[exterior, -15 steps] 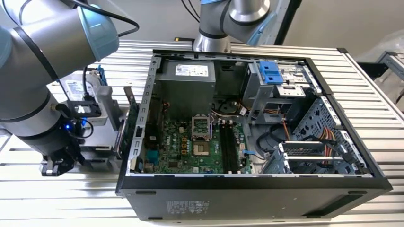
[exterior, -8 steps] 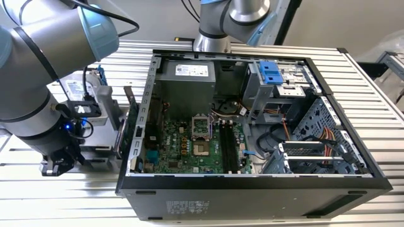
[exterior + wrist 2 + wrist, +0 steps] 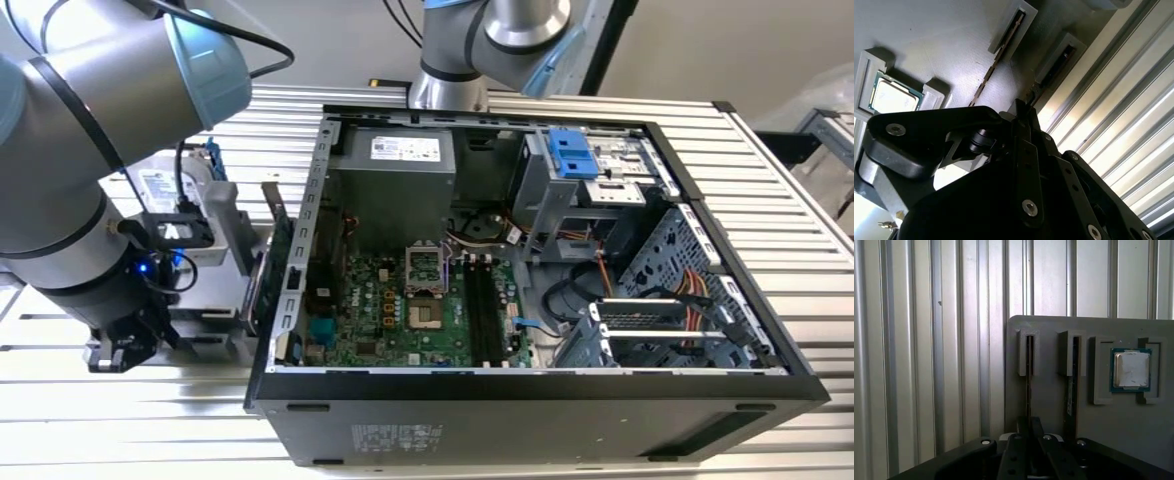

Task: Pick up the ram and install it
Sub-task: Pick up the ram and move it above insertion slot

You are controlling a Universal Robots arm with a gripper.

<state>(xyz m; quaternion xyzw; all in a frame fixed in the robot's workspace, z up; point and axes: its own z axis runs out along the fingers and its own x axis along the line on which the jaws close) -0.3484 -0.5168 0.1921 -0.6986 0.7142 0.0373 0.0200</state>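
Two ram sticks stand edge-on in slotted holders on a grey tray. In both wrist views my gripper is on the ram farther from the processor chip, its fingers drawn together on the thin board's end. That ram still sits in its holder. The other ram stands in its own holder beside it. In the exterior view my gripper is low over the tray, left of the open computer case. The motherboard's long dark memory slots lie inside the case.
A square silver processor chip rests in its own holder on the tray. A silver hard drive stands behind my arm. The case wall rises between tray and motherboard. A ribbed metal table surrounds everything.
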